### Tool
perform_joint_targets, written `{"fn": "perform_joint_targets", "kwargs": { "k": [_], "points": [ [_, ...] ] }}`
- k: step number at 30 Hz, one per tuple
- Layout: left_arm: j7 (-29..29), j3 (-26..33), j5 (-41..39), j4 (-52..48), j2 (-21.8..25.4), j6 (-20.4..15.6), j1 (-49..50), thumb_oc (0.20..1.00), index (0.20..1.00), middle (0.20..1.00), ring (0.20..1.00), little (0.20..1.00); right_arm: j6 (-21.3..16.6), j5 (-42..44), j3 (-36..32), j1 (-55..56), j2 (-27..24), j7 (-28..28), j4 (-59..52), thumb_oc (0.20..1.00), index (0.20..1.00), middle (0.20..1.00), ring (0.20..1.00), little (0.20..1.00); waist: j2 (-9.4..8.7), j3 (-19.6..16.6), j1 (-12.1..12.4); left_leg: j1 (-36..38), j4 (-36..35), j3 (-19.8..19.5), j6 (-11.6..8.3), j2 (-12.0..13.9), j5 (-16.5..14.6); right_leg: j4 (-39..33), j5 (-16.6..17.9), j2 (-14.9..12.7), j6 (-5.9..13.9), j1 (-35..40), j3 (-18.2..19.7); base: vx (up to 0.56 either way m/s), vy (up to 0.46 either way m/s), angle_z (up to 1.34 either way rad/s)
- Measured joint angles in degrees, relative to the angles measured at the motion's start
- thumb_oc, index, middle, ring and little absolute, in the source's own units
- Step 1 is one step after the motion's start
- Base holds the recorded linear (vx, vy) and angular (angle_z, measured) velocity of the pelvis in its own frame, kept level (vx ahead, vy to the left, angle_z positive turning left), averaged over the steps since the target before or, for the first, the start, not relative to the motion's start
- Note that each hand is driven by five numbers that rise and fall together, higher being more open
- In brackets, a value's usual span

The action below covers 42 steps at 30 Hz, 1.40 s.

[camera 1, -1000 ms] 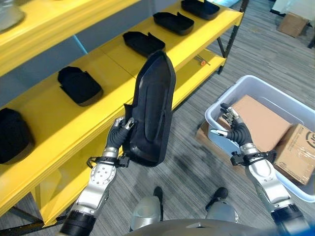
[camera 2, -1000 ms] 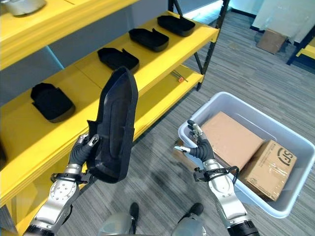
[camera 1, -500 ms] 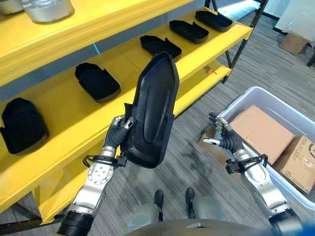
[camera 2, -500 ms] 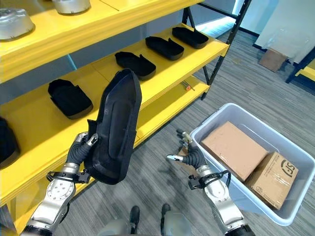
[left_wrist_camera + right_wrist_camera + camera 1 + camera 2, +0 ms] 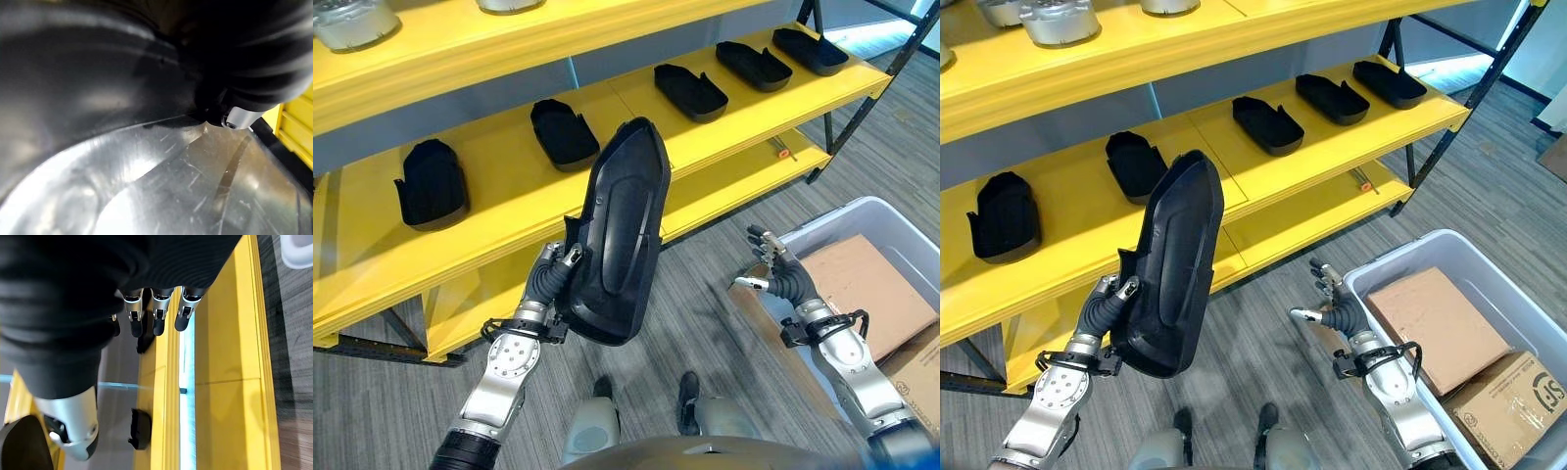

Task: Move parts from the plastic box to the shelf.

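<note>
Now we carry a part toward the shelf.
Our left hand [image 5: 548,284] grips the tall black part [image 5: 617,235] low; it could tip. Right hand [image 5: 773,277] hangs open.

cardboard boxes [image 5: 1427,316], metal castings [image 5: 1060,20], grey carpet [image 5: 372,401]

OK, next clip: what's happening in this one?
The robot stands before a yellow shelf, its left hand gripping a long black moulded part upright in the air, not yet placed. Five similar black parts already lie in a row on the middle level. The right hand is open and empty, hovering by the rim of the grey plastic box, which holds two cardboard boxes.
</note>
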Motion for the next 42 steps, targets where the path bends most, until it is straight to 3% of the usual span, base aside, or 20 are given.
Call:
{"fn": "perform_joint_targets", "kwargs": {
  "k": [2,4,5,6,8,11,15,18,19,20,23,26,30,33,35,37,38,40,41,42],
  "points": [
    [0.1,0.3,-0.2,0.6,-0.6,0.0,-0.6,0.200,0.200,0.200,0.200,0.200,0.2,0.0,-1.1,0.4,0.5,-0.4,1.9,1.000,1.000,1.000,1.000,1.000,0.50,-0.1,-1.0,1.8,-2.4,0.3,-0.84,6.9,0.6,2.1,-1.4,-0.3,1.08,-0.3,-1.2,0.03,0.239,0.59],
    [0.1,0.6,-1.0,0.9,-1.4,0.2,-0.5,0.200,0.200,0.200,0.200,0.200,0.2,0.1,-1.3,0.0,-0.1,-0.6,1.7,1.000,1.000,1.000,1.000,1.000,3.14,-0.2,-0.9,3.7,-7.4,-0.6,-0.25,8.7,2.0,6.3,-2.0,-2.1,4.11,-3.0,-0.7,0.03,0.313,0.26],
    [0.2,0.5,-1.0,1.3,-2.5,0.3,-0.6,0.200,0.200,0.200,0.200,0.200,0.2,0.1,-1.5,0.0,-1.0,-0.8,1.7,1.000,1.000,1.000,1.000,1.000,5.10,-0.6,-0.8,3.7,-8.5,-1.1,0.85,6.9,2.0,7.1,-1.7,-2.8,5.31,-3.8,-0.5,0.06,0.283,0.49],
    [0.1,0.6,-1.0,1.5,-2.2,0.3,-1.2,0.200,0.200,0.200,0.200,0.200,0.5,0.1,-1.5,0.6,0.1,-1.0,1.8,1.000,1.000,1.000,1.000,1.000,5.07,-0.6,-1.1,3.8,-10.1,0.4,-1.97,5.2,-0.8,7.5,-1.3,-5.1,7.77,-3.6,0.3,0.08,0.389,0.66],
    [0.1,1.4,-1.1,1.3,-0.8,0.4,-0.4,0.200,0.200,0.200,0.200,0.200,0.7,0.0,-1.0,3.4,2.3,-0.3,0.9,1.000,1.000,1.000,1.000,1.000,1.92,-1.9,0.1,4.0,-11.2,0.5,-1.28,-1.6,0.8,3.7,0.1,-9.3,9.73,-1.8,5.1,0.07,0.372,0.81],
    [0.1,2.5,-1.0,1.1,4.5,0.4,0.5,0.200,0.200,0.200,0.200,0.200,0.9,0.0,0.6,4.6,6.2,-0.1,1.0,1.000,1.000,1.000,1.000,1.000,-2.23,-3.3,3.8,2.2,-6.0,0.2,1.07,-9.1,-2.0,-1.6,3.6,-15.4,7.15,2.3,5.9,0.05,0.411,0.43],
    [0.1,3.7,-0.8,1.2,5.0,1.0,0.9,0.200,0.200,0.200,0.200,0.200,1.2,0.0,1.4,4.3,9.1,0.0,0.8,1.000,1.000,1.000,1.000,1.000,-2.98,-3.0,4.0,-0.5,-0.9,0.0,4.71,-12.5,-4.9,-1.3,14.7,-18.1,8.11,1.0,9.0,0.03,0.354,0.13],
    [0.2,3.9,0.1,1.2,4.9,1.1,0.8,0.200,0.200,0.200,0.200,0.200,1.5,0.0,2.5,2.9,9.1,-0.2,0.9,1.000,1.000,1.000,1.000,1.000,-2.55,-2.4,3.6,0.6,-2.5,2.9,8.42,-15.3,-3.7,2.9,25.4,-21.7,7.68,-4.3,9.3,0.02,0.305,-0.28],
    [0.2,3.9,0.3,1.2,4.8,1.3,0.8,0.200,0.200,0.200,0.200,0.200,1.5,0.0,3.6,2.3,9.0,-0.1,1.3,1.000,1.000,1.000,1.000,1.000,-1.55,-1.7,3.7,1.3,-3.6,3.6,9.92,-15.6,-3.3,7.6,23.0,-21.4,9.25,-6.7,9.1,0.14,0.240,-0.46],
    [0.1,3.8,0.4,1.2,3.8,1.4,0.8,0.200,0.200,0.200,0.200,0.200,2.1,0.0,4.7,2.3,8.6,0.2,1.3,1.000,1.000,1.000,1.000,1.000,-0.20,-0.8,3.3,3.4,-7.2,3.2,11.09,-15.3,-2.1,15.3,11.0,-16.3,9.13,-8.7,9.6,0.16,0.181,-0.28],
    [0.1,3.9,0.3,1.2,3.1,1.3,0.6,0.200,0.200,0.200,0.200,0.200,2.2,0.1,4.8,2.1,8.2,1.0,1.3,1.000,1.000,1.000,1.000,1.000,0.79,0.1,1.7,4.9,-12.0,2.5,10.61,-14.6,0.5,15.7,-1.0,-1.4,9.13,-9.8,12.8,0.15,0.082,0.02],
    [0.1,3.7,0.3,1.6,1.7,1.4,0.3,0.200,0.200,0.200,0.200,0.200,2.2,0.2,5.0,1.5,6.6,1.1,1.2,1.000,1.000,1.000,1.000,1.000,-0.81,0.2,0.5,4.7,-13.4,2.6,10.36,-17.1,0.7,8.9,-0.9,4.6,7.86,-13.0,11.5,0.13,-0.017,0.10],
    [0.1,2.2,0.3,1.6,0.1,1.4,0.4,0.200,0.200,0.200,0.200,0.200,2.2,0.3,4.8,2.5,5.8,1.1,1.3,1.000,1.000,1.000,1.000,1.000,-0.38,0.0,-0.9,7.6,-14.2,-0.1,10.26,-19.3,0.7,2.3,1.7,4.2,6.48,-9.3,15.4,0.17,-0.109,0.50],
    [0.1,1.8,0.2,1.7,-0.3,1.4,-0.2,0.200,0.200,0.200,0.200,0.200,2.1,1.9,4.6,0.0,5.9,0.9,2.1,1.000,1.000,1.000,1.000,1.000,0.90,0.2,0.9,8.4,-12.8,-2.1,7.20,-18.6,-1.1,-2.4,5.9,4.7,2.90,-4.4,12.3,0.14,-0.115,0.43],
    [0.0,-0.6,0.1,1.7,-0.9,1.4,-1.7,0.200,0.200,0.200,0.200,0.200,1.9,2.3,3.4,0.5,5.0,0.3,2.4,1.000,1.000,1.000,1.000,1.000,0.28,0.0,0.7,4.3,-2.1,-1.6,5.53,-19.4,-2.2,-5.0,6.3,3.1,1.01,-1.2,10.1,0.02,-0.029,0.72],
    [0.0,-0.6,-0.5,1.4,-1.1,1.3,-2.4,0.200,0.200,0.200,0.200,0.200,1.6,2.4,3.0,-0.3,3.3,0.0,2.4,1.000,1.000,1.000,1.000,1.000,0.31,0.3,1.5,-0.6,7.3,-0.1,3.23,-19.1,-3.2,-4.9,4.4,2.7,-0.87,-0.5,8.9,0.04,0.022,0.44],
    [0.0,-0.6,-1.1,1.2,0.0,1.1,-3.1,0.200,0.200,0.200,0.200,0.200,1.3,2.4,2.0,-0.3,3.7,-0.2,2.5,1.000,1.000,1.000,1.000,1.000,-0.74,0.8,0.6,-4.7,12.8,1.4,2.12,-16.9,-5.1,-6.4,4.3,2.0,-1.51,0.7,7.0,0.09,0.099,0.52],
    [0.2,0.4,-1.7,1.2,1.0,1.1,-3.1,0.200,0.200,0.200,0.200,0.200,1.2,2.4,1.7,0.0,4.2,-0.4,3.0,1.000,1.000,1.000,1.000,1.000,-1.87,1.2,0.8,-4.3,4.8,0.3,1.65,-7.6,-4.8,-6.7,3.5,2.5,-1.43,1.0,6.9,0.09,0.108,0.23],
    [0.3,0.8,-1.8,1.2,0.9,1.1,-3.4,0.200,0.200,0.200,0.200,0.200,1.2,2.4,1.2,-0.3,4.2,-0.7,3.6,1.000,1.000,1.000,1.000,1.000,-1.99,1.7,0.8,-3.0,-3.0,-2.4,-0.18,-0.9,-3.4,-6.0,3.4,2.8,-1.72,1.0,7.1,0.10,0.254,-0.07],
    [0.3,0.4,-1.7,2.0,0.3,1.0,-4.0,0.200,0.200,0.200,0.200,0.200,1.0,2.3,0.1,0.0,4.0,-0.9,4.0,1.000,1.000,1.000,1.000,1.000,-1.38,1.9,0.4,-2.6,-7.4,-4.4,-2.99,3.8,-1.6,-5.1,2.9,2.5,0.13,1.0,7.2,0.13,0.343,-0.11]
  ]
}}
